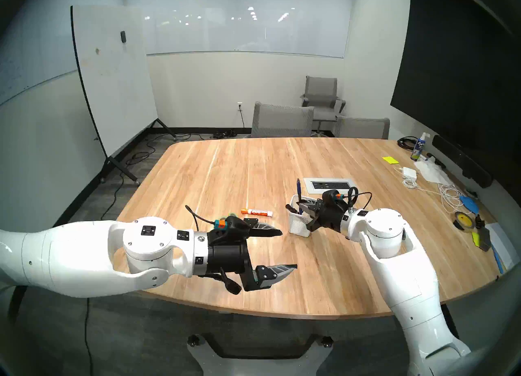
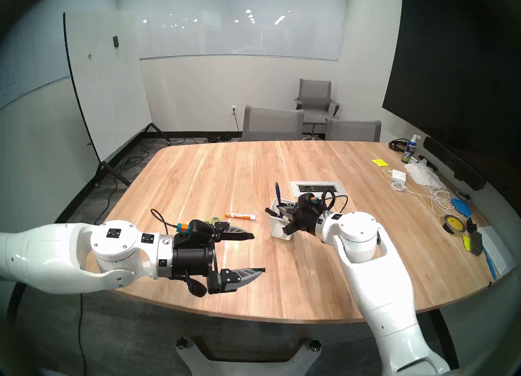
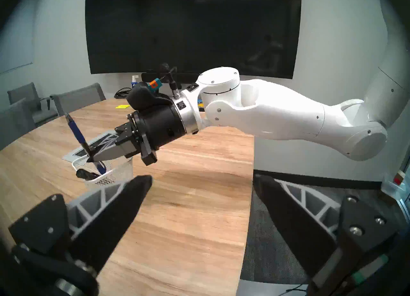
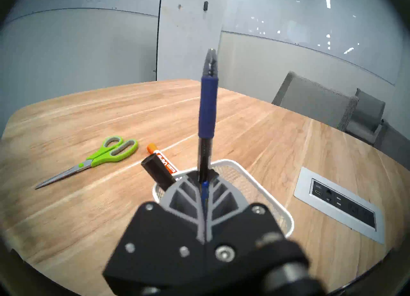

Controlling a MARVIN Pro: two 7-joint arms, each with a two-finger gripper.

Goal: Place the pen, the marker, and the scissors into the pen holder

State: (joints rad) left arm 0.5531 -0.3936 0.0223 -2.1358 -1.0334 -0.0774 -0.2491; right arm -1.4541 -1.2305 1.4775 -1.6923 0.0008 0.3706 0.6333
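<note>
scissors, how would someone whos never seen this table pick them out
On the wooden table, look left of the white mesh pen holder, past the orange marker. The scissors lie flat there, the only thing with lime-green loop handles and grey blades.

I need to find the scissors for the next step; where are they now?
In the right wrist view, the scissors lie flat on the table, left of the orange marker and the pen holder; in the head views the left gripper mostly hides them.
</note>
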